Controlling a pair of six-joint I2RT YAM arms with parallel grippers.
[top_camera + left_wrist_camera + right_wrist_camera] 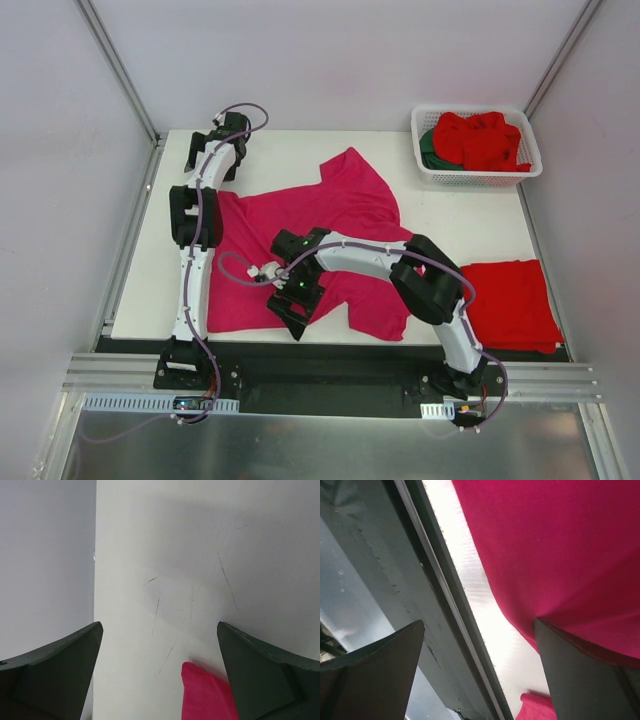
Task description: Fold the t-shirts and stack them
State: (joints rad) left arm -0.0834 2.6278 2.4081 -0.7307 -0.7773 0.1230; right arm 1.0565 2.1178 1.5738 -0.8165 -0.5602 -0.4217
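Observation:
A magenta-pink t-shirt (pixel 340 215) lies spread out over the middle of the table. My right gripper (pixel 292 318) hangs open at its near hem by the table's front edge. In the right wrist view the gripper (pixel 479 625) has one finger (pixel 580 680) against the pink cloth (pixel 560 545) and nothing between the jaws. My left gripper (pixel 200 155) stands open at the far left corner, holding nothing. In the left wrist view the gripper (pixel 159 625) is over bare table, and a corner of the pink shirt (pixel 205 695) shows low between its fingers. A folded red t-shirt (pixel 510 300) lies at the near right.
A white slotted basket (pixel 470 180) at the far right holds crumpled red shirts (pixel 480 140) and a dark green one (pixel 430 150). The table's front edge and a metal rail (pixel 445 605) run just under my right gripper. White walls close in the sides.

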